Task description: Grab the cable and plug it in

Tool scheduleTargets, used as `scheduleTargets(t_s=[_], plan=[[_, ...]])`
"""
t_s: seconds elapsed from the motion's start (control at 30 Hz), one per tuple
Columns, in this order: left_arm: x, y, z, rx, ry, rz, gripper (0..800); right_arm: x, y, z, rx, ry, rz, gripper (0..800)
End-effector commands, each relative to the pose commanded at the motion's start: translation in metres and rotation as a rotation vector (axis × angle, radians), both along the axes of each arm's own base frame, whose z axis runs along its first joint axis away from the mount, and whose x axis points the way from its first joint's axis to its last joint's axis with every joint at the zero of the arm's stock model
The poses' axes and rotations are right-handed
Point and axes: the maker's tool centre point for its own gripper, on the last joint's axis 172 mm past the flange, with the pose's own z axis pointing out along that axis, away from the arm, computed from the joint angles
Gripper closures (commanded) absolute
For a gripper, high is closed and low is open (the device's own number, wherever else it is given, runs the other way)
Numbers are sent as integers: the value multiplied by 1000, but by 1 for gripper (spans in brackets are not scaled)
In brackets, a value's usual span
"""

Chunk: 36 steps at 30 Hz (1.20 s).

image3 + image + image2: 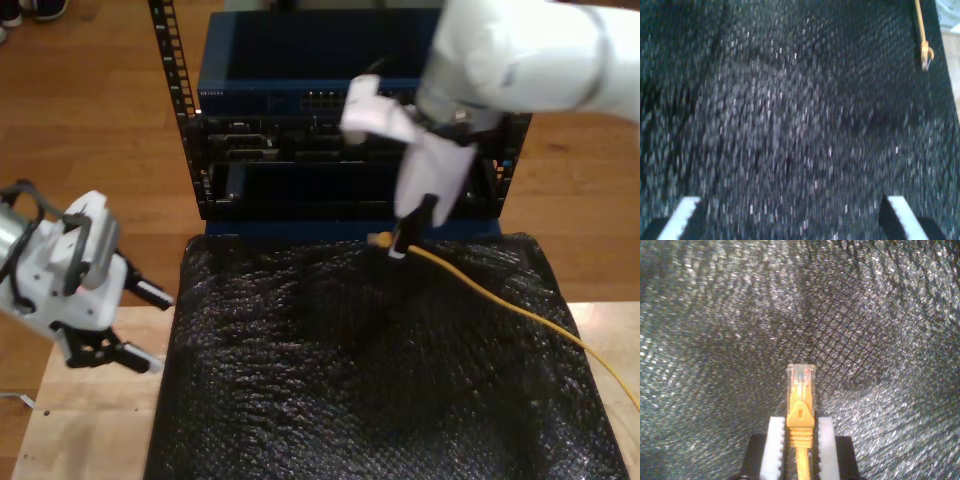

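Note:
The cable [801,412] is thin and yellow-orange, and its clear plug [801,376] sticks out past my second gripper [800,440], which is shut on the boot just behind the plug. In the exterior view my second gripper [400,240] hangs low over the far edge of the black mat [350,380], just in front of the rack. From there the cable [500,300] trails across the mat toward the exterior view's right. My first gripper [790,220] is open with nothing between its fingers [682,217]. It hovers by the mat's edge at the exterior view's left [148,328]. The cable's end [923,40] shows far ahead of it.
A dark equipment rack [340,190] stands behind the mat, with a blue switch and its row of ports [325,100] near the top. The mat lies on a light wooden table [90,420]. Wooden floor surrounds the rack.

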Motion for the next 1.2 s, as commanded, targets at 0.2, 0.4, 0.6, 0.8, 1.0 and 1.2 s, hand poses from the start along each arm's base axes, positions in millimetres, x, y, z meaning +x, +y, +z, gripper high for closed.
scheduleTargets(t_s=[0.2, 0.4, 0.6, 0.8, 1.0, 1.2], plan=[[11, -31, 20, -36, -25, -28, 0, -21, -9, 21, 53, -15, 9, 790], [19, -68, 36, -105, -45, -47, 1, -41, -14, 52, 168, -16, -2, 787], [17, -108, 52, -151, -57, -106, 1, -57, -15, 74, 214, -20, 14, 784], [13, -132, 63, -165, -73, -158, 1, -69, -9, 92, 252, -39, 17, 784], [22, -149, 85, -231, -106, -145, 1, -76, -4, 99, 278, -45, 21, 784], [28, -162, 98, -270, -114, -147, 2, -79, -4, 97, 279, -40, 20, 784]])
